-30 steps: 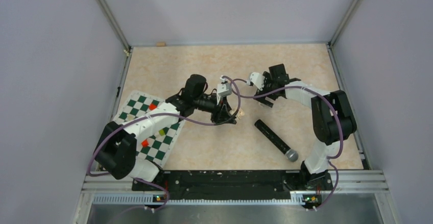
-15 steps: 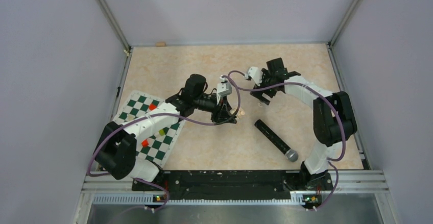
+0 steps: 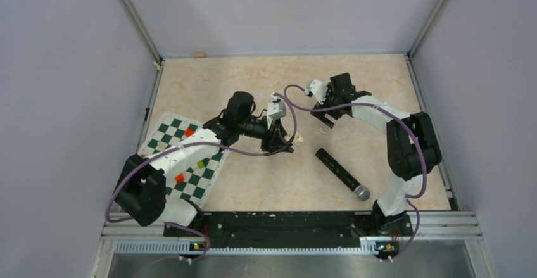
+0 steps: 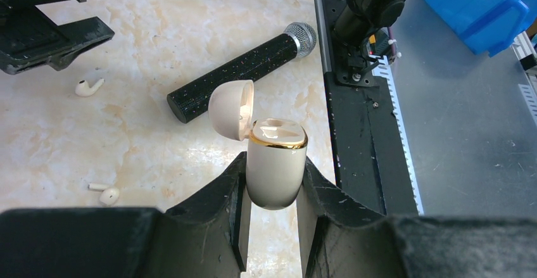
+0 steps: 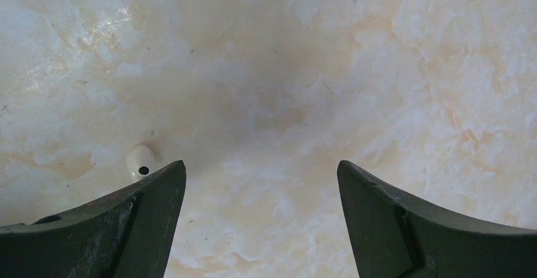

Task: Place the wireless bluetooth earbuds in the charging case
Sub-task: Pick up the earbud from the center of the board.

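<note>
Left wrist view: my left gripper (image 4: 272, 192) is clamped on the cream charging case (image 4: 275, 154), which stands upright with its lid hinged open. Two whitish earbuds lie loose on the marbled surface (image 4: 164, 12), the far earbud (image 4: 88, 87) and the near earbud (image 4: 109, 195). A black microphone (image 4: 244, 72) lies beyond the case. Right wrist view: my right gripper (image 5: 259, 170) hangs over the surface, fingers wide apart, with the far earbud (image 5: 140, 161) just beside one finger.

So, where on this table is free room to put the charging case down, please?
The far strip of the table, behind both grippers, is bare. So is the near patch between the checkered mat and the microphone. The centre is crowded: the left gripper holding the charging case, the open right gripper and two loose earbuds.
</note>
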`<state>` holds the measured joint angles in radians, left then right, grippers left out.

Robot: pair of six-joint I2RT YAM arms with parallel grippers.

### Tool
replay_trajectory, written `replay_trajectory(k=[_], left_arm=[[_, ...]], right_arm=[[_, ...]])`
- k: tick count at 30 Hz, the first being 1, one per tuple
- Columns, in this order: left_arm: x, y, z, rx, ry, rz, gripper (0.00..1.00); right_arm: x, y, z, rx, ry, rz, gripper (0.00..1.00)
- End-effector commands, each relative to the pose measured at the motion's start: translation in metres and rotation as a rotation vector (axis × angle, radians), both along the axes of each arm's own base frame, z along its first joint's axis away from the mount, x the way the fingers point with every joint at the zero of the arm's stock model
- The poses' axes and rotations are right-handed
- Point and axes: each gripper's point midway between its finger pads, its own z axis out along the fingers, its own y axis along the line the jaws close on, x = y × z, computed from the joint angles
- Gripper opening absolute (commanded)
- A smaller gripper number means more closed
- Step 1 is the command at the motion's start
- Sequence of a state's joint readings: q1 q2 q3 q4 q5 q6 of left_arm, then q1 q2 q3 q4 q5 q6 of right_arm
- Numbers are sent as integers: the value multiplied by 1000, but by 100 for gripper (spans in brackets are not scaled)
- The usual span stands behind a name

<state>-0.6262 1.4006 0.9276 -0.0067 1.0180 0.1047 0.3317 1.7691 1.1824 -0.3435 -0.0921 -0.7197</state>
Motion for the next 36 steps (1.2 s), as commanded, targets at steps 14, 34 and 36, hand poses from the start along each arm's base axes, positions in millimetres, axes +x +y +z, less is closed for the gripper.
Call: replay_trajectory(k=[14,34,36], left_arm=[[-3,0,22,-63,-60,-27,0],[-4,1,23,-67,-67,-24,0],[-4,0,23,-66,-62,-27,0]], right_arm=[[-41,3,-38,27,154,14,88],[-36,26,28,383,247,17,84],[-27,21,31,428,270,-28,81]])
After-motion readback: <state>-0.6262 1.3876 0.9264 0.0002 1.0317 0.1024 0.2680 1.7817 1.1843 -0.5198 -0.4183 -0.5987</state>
